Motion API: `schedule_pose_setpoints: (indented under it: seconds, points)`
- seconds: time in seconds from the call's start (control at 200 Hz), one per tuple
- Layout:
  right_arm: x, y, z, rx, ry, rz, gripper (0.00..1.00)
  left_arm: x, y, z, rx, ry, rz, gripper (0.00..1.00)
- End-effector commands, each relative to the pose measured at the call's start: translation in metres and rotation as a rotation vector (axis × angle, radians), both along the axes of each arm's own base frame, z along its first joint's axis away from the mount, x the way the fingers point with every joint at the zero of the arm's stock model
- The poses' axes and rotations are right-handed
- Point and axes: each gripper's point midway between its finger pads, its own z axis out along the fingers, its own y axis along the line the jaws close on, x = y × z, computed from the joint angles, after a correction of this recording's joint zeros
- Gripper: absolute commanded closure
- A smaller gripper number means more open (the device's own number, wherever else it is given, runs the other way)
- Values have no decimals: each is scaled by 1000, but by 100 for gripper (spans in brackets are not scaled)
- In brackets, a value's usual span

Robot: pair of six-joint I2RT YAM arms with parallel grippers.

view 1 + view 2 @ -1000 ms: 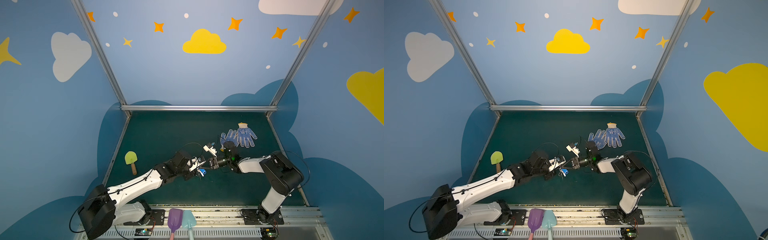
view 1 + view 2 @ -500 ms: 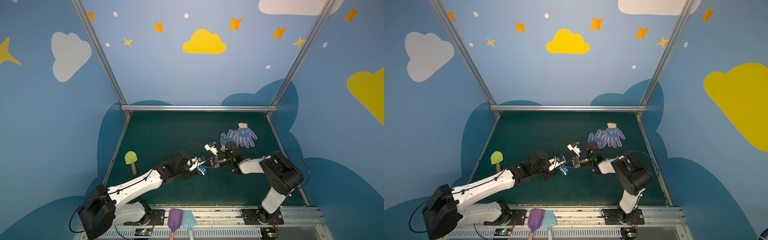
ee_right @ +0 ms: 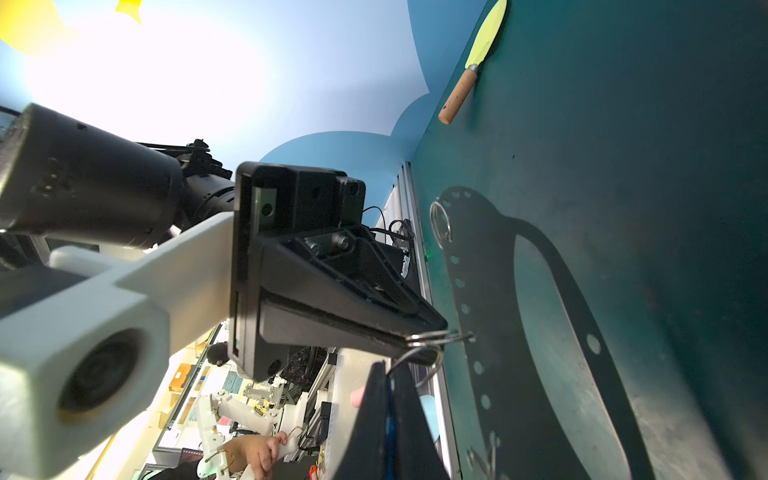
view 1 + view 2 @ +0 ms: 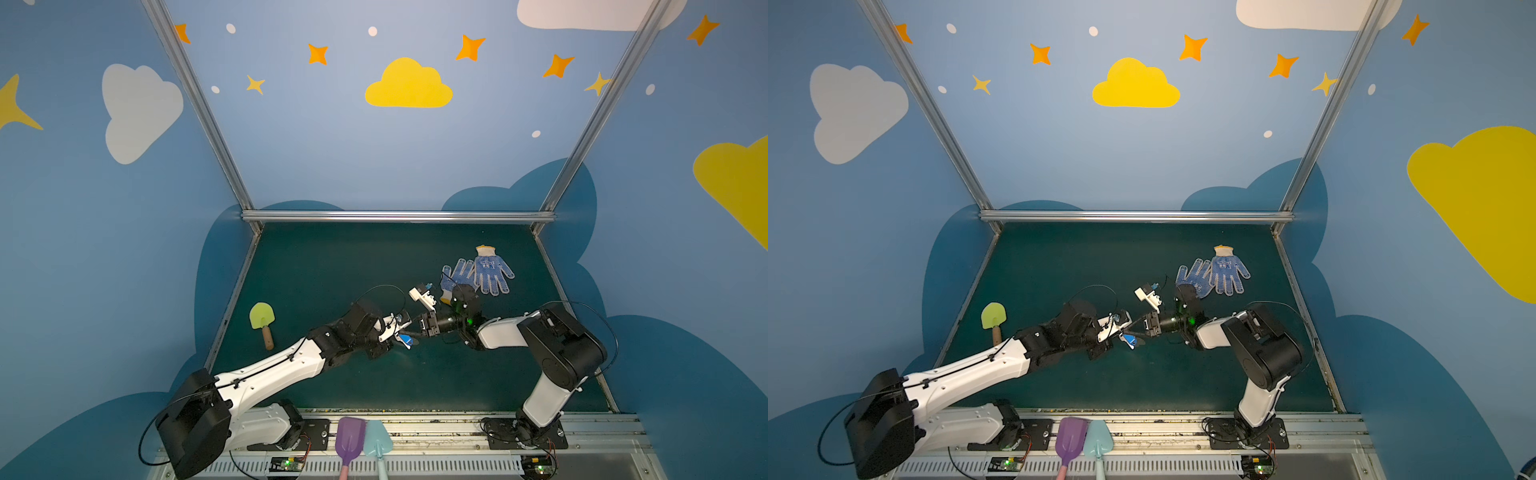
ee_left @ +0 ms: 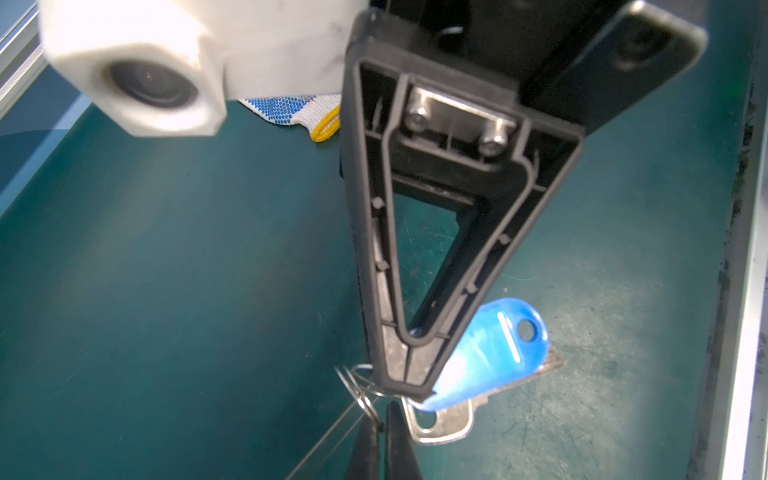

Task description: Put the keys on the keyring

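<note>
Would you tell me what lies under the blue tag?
Under the blue tag a silver key shows its holed head and, likely, a strip of blade past the tag's far edge. The tag covers the key's middle; the right gripper hides the tag's near end.

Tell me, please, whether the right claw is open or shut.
Shut: the right claw clamps the blue-headed keys, with its tips together and no gap showing.

Left pincer (image 5: 383, 419), right pincer (image 3: 389, 386): both clamped.
</note>
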Motion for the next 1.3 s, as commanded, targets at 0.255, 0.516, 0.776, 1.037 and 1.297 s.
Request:
schedule_pose_setpoints:
  seconds: [0.255, 0.516, 0.776, 1.037, 1.297]
  points:
    - [14, -4, 40, 132, -234, -100, 100, -27, -6, -15, 24, 95, -96, 96]
    - [10, -4, 49, 159, -248, -76, 100, -31, -8, -18, 29, 115, -110, 96]
    - [6, -4, 56, 177, -255, -56, 100, -34, -8, -21, 49, 122, -125, 96]
    - [6, -6, 60, 188, -271, -69, 100, -30, -7, -19, 29, 100, -90, 96]
    - [-1, -17, 22, 26, -221, -65, 100, -9, 11, -16, 52, 27, 58, 96]
